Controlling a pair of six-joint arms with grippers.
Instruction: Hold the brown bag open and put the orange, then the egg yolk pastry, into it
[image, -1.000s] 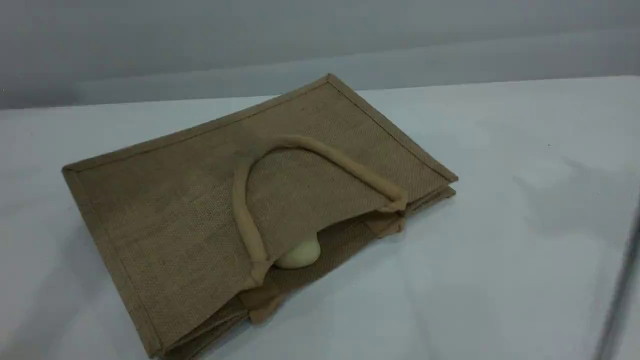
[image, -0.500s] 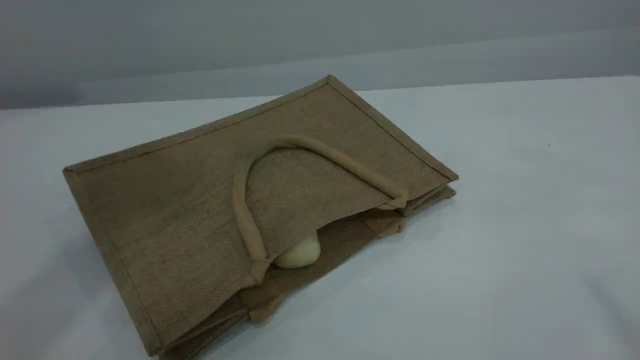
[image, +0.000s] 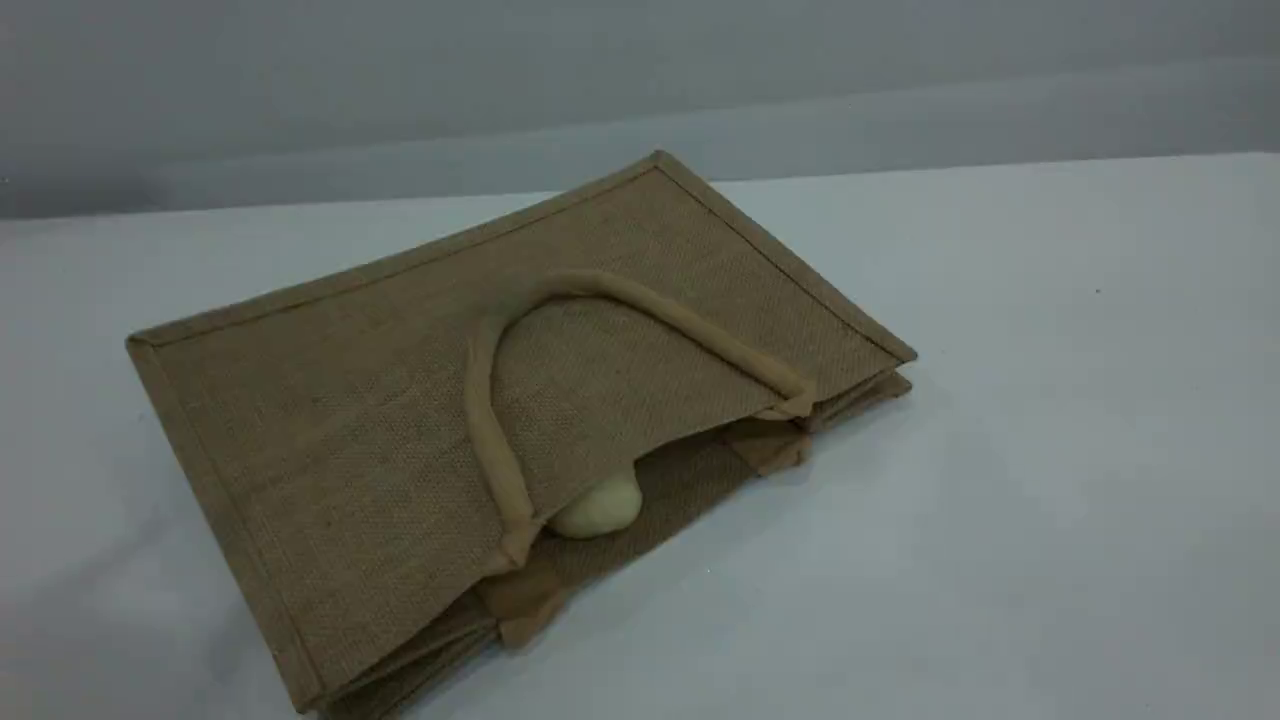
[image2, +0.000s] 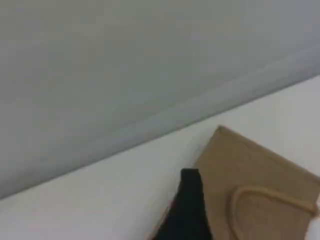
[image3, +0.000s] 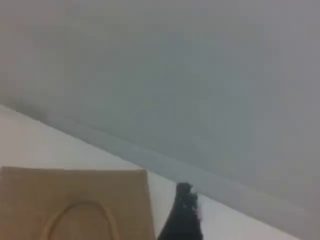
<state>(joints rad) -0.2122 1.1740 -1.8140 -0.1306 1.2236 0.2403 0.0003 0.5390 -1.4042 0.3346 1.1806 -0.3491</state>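
The brown bag (image: 380, 420) lies flat on the white table, its mouth facing the front right and its top handle (image: 640, 300) folded back over the upper panel. The pale egg yolk pastry (image: 598, 510) sits just inside the mouth, half under the upper panel. The orange is hidden from every view. Neither gripper appears in the scene view. The left wrist view has one dark fingertip (image2: 190, 200) raised beside the bag (image2: 250, 170), nothing on it. The right wrist view has its dark fingertip (image3: 184, 215) beside the bag (image3: 75, 185), also bare.
The white table (image: 1050, 450) stretches bare to the right of and in front of the bag. A grey wall (image: 640, 80) runs behind the table's far edge.
A dark blurred streak at the scene view's right edge and the shadows on the table have gone. Bag and pastry have not moved.
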